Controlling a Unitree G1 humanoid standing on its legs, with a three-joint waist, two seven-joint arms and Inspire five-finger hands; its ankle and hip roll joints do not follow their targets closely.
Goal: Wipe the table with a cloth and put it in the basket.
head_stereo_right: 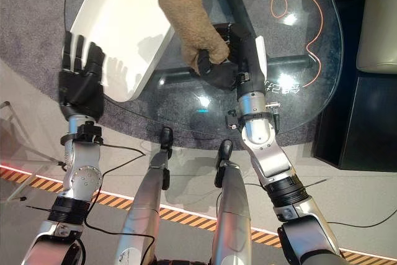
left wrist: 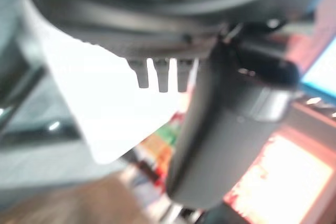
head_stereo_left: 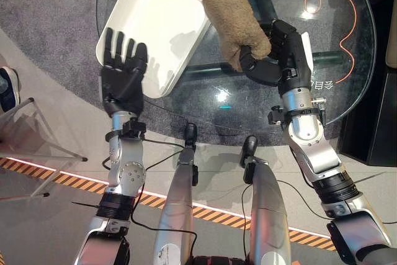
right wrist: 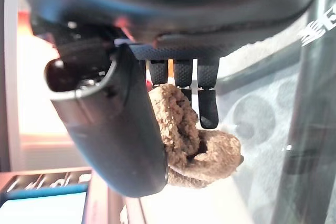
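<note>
A brown fuzzy cloth (head_stereo_left: 231, 20) is gripped at its near end by my right hand (head_stereo_left: 276, 60), whose fingers curl round it over the glass table (head_stereo_left: 260, 100). The cloth stretches away from the hand, and its far end reaches the right rim of a white rectangular basket (head_stereo_left: 155, 23). In the right wrist view the thumb and fingers pinch the bunched cloth (right wrist: 184, 135). My left hand (head_stereo_left: 123, 66) is open with straight fingers, held at the basket's near left edge (head_stereo_right: 121, 60).
An orange cable (head_stereo_left: 338, 17) loops on the glass at the far right. A dark cabinet (head_stereo_left: 378, 122) stands right of the table. Grey carpet lies under the glass, and a striped floor line (head_stereo_left: 56, 175) runs near my side.
</note>
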